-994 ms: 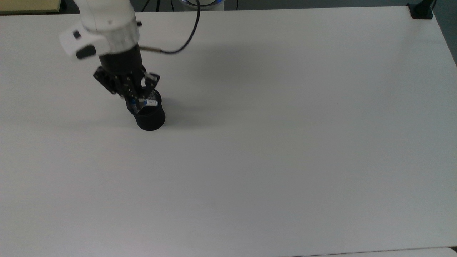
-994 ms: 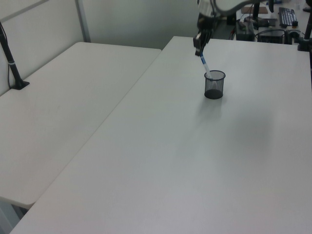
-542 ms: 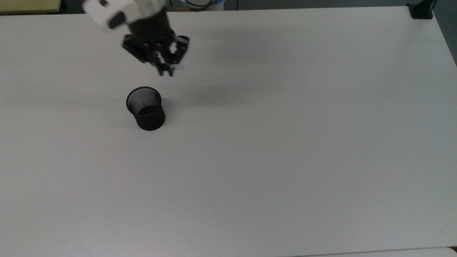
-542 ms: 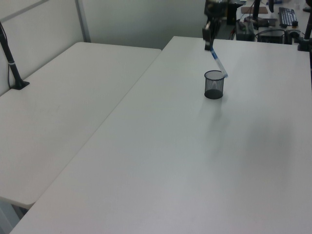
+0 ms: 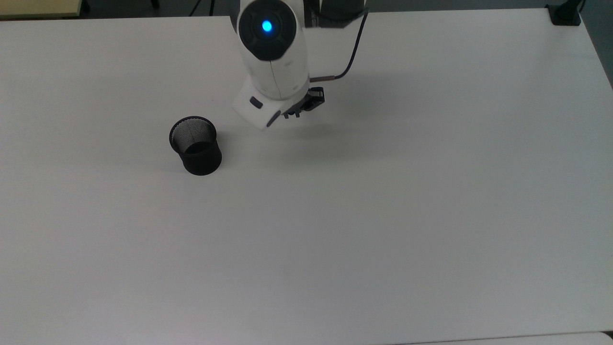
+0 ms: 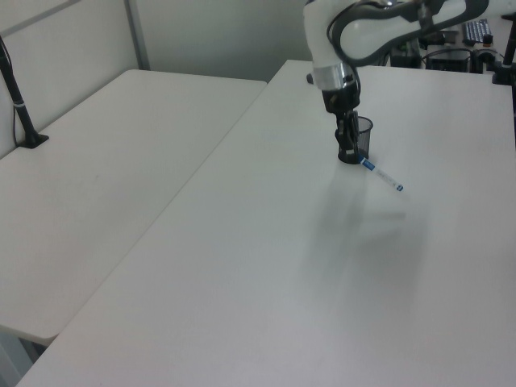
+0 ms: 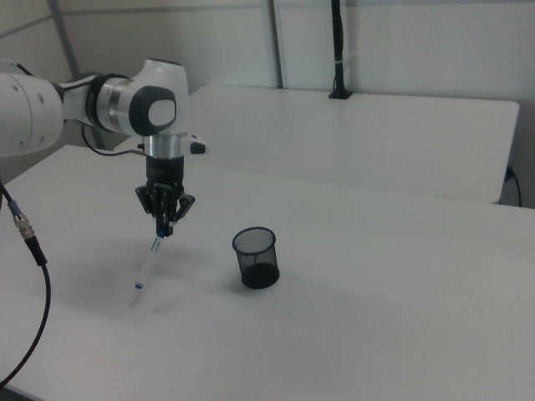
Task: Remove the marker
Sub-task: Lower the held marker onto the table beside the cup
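Marker [image 7: 149,262] is out of the cup [image 7: 255,257] now, where a second ago it was leaning inside it with my gripper [image 7: 165,227] just closing around its top. I see the gripper clamped on the blue cap end, and the pen hangs below it at a slant, its small blue tip low over the counter [image 7: 351,334] and, as far as I can judge, not quite touching. In the right view the pen sits at about nine o'clock from the cup, well apart from it; in the left view it trails toward four o'clock of the gripper. The cup stands upright and empty where it was. I judge the removal itself done: what remains is lowering the pen flat and letting go, gently, since a round barrel may roll.
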{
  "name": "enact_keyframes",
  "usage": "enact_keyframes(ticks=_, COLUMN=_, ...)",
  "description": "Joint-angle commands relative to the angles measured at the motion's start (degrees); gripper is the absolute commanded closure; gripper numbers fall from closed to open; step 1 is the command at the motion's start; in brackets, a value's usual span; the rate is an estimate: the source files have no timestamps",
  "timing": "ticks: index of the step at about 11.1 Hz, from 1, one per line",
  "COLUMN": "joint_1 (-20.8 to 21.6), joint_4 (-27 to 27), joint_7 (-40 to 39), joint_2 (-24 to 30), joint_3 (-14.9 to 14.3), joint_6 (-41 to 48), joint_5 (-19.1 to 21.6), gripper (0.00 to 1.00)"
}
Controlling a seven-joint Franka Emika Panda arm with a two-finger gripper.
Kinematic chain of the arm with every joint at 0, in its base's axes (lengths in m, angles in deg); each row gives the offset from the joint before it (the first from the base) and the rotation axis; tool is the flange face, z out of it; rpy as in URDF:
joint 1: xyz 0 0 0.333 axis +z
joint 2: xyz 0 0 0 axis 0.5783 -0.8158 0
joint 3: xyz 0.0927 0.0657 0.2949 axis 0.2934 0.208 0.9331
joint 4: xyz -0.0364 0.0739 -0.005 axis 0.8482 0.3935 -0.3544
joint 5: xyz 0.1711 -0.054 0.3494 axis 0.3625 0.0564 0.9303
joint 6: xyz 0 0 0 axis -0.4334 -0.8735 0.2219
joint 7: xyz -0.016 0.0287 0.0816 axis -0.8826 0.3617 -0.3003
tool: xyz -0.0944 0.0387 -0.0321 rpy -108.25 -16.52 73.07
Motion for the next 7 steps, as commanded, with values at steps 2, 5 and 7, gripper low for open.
enact_keyframes(ticks=2, joint_1=1.9, joint_4=0.1, joint_7=-1.4, joint_2=-2.8, joint_3=-0.7, joint_6=-1.7, joint_5=0.5, gripper=0.79)
enact_keyframes(ticks=5, joint_1=2.0, joint_4=0.1, joint_7=-1.0, joint_2=-3.9, joint_3=-0.8, joint_6=-3.7, joint_5=0.3, gripper=0.78)
enact_keyframes(ticks=7, joint_1=1.9, joint_4=0.2, joint_7=-0.9, joint_2=-3.8, joint_3=-0.8, joint_6=-3.7, joint_5=0.3, gripper=0.41)
